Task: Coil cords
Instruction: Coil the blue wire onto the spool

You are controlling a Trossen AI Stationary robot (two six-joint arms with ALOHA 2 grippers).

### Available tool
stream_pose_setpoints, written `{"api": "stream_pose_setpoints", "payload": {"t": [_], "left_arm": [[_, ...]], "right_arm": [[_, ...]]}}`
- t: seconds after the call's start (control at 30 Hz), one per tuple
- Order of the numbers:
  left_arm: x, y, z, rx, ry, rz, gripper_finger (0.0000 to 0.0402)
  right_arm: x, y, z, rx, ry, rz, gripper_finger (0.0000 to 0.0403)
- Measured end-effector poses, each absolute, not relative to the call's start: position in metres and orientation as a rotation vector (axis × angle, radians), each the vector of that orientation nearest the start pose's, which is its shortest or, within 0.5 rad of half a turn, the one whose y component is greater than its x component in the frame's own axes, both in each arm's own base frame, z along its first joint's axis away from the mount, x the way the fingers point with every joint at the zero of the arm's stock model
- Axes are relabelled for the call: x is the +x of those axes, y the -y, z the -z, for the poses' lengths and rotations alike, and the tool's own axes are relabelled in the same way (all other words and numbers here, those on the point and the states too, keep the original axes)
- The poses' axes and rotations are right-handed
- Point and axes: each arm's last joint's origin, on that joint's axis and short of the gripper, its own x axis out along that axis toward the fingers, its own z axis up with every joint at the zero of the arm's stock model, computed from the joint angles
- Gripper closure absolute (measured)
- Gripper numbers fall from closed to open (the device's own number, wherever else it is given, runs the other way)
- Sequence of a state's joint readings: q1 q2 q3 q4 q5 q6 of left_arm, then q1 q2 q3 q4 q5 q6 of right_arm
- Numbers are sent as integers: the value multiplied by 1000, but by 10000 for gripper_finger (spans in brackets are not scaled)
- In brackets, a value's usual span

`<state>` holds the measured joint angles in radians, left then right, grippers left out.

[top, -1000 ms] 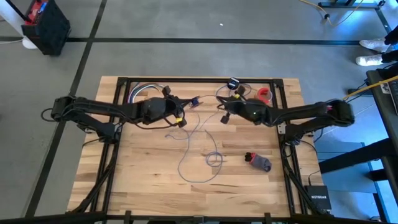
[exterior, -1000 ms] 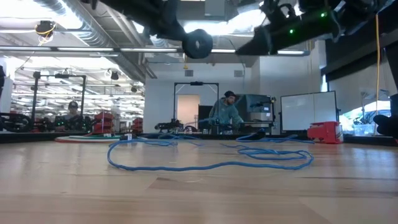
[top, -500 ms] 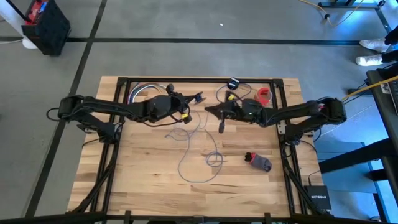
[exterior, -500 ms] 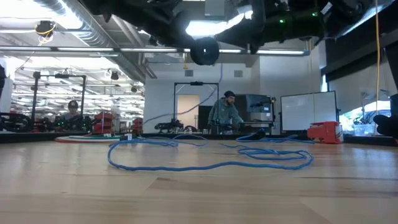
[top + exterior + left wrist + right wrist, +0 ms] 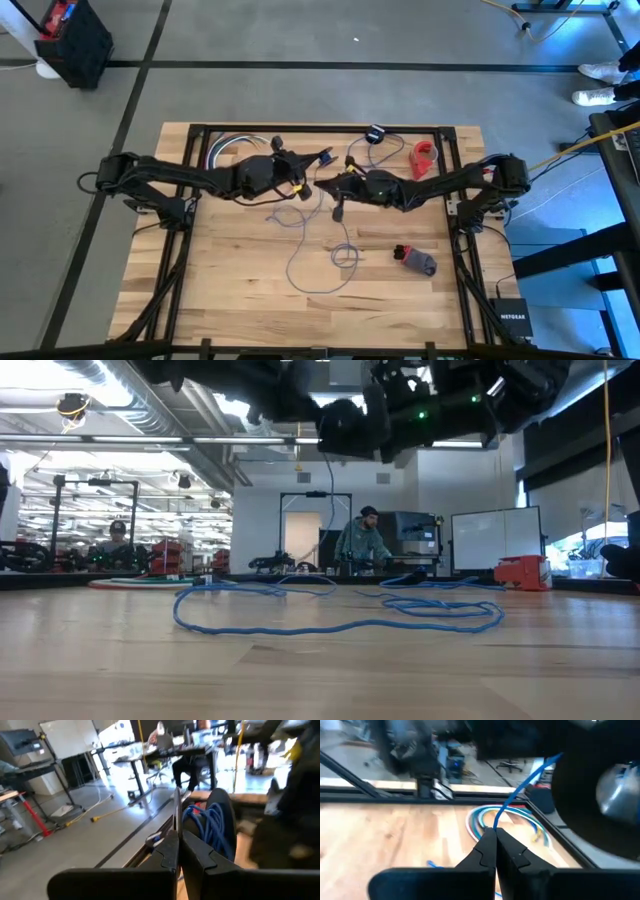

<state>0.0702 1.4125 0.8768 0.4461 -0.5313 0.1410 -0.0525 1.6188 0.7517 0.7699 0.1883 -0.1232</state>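
Both arms reach in toward the middle and almost meet up in the air. The left gripper (image 5: 312,187) is closed tight. The right gripper (image 5: 338,186) is closed tight too.

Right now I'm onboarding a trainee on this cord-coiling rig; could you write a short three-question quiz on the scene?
1. True or false: the right gripper is shut on the cord.
2. Multiple choice: the red object lies (A) near the table's far right corner, (B) at its near left corner, (C) inside the left gripper.
3. Fill in: the cord's loose loops rest on the ____.

Key: 1 true; 2 A; 3 table.
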Motion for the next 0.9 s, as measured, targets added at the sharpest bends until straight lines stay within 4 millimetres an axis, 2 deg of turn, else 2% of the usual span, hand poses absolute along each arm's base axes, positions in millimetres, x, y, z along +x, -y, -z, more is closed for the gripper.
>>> {"api": "stream_pose_setpoints", "payload": {"t": [0.17,0.33,0.5,0.67,0.8,0.9], "left_arm": [[311,-26,-289,150,-91,-491,401],[300,-19,-296,164,-132,-471,401],[290,-15,-295,196,-226,-449,401],[289,-15,-298,197,-218,-445,401],[289,-15,-297,199,-226,-445,401],[289,-15,-298,198,-218,-447,401]], "right_arm": [[331,24,-207,-175,-150,285,402],[328,27,-201,-252,-255,371,402],[319,27,-201,-241,-372,378,392],[306,29,-206,-285,-459,448,346],[296,30,-220,-307,-470,530,298],[286,29,-223,-289,-519,507,269]]}}
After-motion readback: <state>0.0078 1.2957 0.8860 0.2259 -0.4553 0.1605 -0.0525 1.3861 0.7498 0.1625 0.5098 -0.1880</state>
